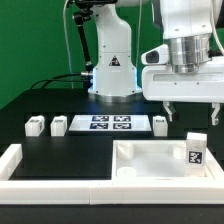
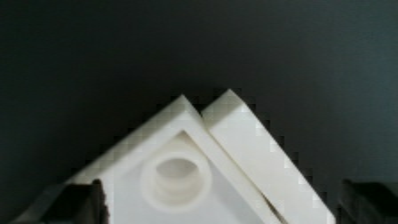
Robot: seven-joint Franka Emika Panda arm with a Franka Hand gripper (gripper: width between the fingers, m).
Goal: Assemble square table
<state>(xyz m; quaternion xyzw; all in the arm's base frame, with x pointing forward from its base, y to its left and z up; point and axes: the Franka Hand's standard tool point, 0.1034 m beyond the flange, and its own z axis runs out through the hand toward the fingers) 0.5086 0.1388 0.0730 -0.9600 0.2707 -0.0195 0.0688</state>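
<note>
**Exterior view.** The slab (image 1: 150,162) lies at 5 o'clock on the black table (image 1: 60,100), against the low wall (image 1: 60,190). An upright leg (image 1: 195,152) stands at the slab's 4 o'clock corner with its tag facing the camera; whether it sits in a socket cannot be told. The other legs line up with the marker board (image 1: 108,124): outer leg (image 1: 36,125) and inner leg (image 1: 58,125) at its 9 o'clock, third leg (image 1: 160,124) at its 3 o'clock.

**Wrist view.** This shows only two white pointed corners side by side, one with a round socket (image 2: 175,175), flanked by blurred dark fingertips (image 2: 68,203).

**Pose.** The arm (image 1: 185,25) holds the wrist vertical. The gripper (image 1: 191,117) points down, at 12 o'clock above the slab and clear of it, with jaws spread and nothing between them
</note>
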